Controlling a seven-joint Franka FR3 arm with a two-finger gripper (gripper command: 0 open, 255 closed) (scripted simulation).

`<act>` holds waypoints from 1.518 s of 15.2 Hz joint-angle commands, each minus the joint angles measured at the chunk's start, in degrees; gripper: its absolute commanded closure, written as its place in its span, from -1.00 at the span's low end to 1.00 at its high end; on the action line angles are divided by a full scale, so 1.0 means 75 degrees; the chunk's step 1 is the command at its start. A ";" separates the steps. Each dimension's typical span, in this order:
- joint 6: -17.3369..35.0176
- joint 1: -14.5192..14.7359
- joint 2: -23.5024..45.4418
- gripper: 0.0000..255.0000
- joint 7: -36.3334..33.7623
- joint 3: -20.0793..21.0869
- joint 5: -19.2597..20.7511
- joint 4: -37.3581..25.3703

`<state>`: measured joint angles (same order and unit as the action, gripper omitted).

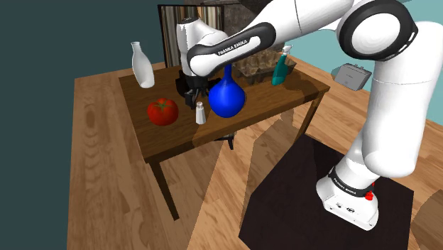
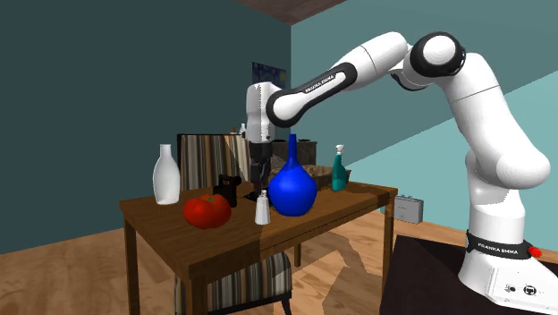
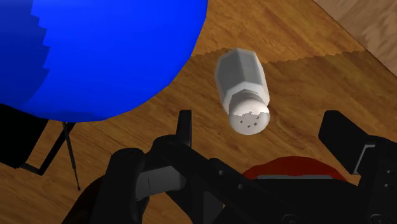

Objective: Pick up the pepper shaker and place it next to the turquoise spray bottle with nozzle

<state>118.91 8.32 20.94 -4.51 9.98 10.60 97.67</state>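
Observation:
The pepper shaker (image 1: 201, 113) (image 2: 262, 208) is a small pale grey jar with a white holed cap, standing upright on the wooden table (image 1: 177, 140) between a red tomato and a blue vase. My gripper (image 1: 191, 100) (image 2: 263, 189) hangs just above it, open. In the wrist view the shaker (image 3: 242, 86) sits beyond the gripper (image 3: 261, 130), between fingers that stand apart and do not touch it. The turquoise spray bottle (image 1: 282, 69) (image 2: 339, 170) stands at the table's far corner, past the vase.
The big blue vase (image 1: 226, 96) (image 2: 292, 188) (image 3: 95, 51) stands close beside the shaker. A tomato (image 1: 162, 111) (image 2: 207, 210) and a white bottle (image 1: 143, 65) (image 2: 166, 175) occupy the other end. A small black object (image 2: 228, 190) sits behind the tomato. A striped chair (image 2: 207, 152) stands behind the table.

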 commanded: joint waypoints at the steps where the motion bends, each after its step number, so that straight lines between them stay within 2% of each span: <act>1: 0.0171 0.0004 0.0131 -1.00 -0.0015 -0.0018 0.0048 0.0032; 6: 0.0553 -0.0005 0.0335 -1.00 -0.0057 -0.0054 0.0114 0.0212; 13: 0.0551 -0.0005 0.0335 -1.00 -0.0057 -0.0054 0.0114 0.0212; 14: 0.0551 -0.0005 0.0335 1.00 -0.0057 -0.0054 0.0114 0.0212; 23: 0.0553 -0.0005 0.0335 1.00 -0.0057 -0.0055 0.0114 0.0212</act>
<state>123.04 8.28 23.44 -4.93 9.57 11.45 99.25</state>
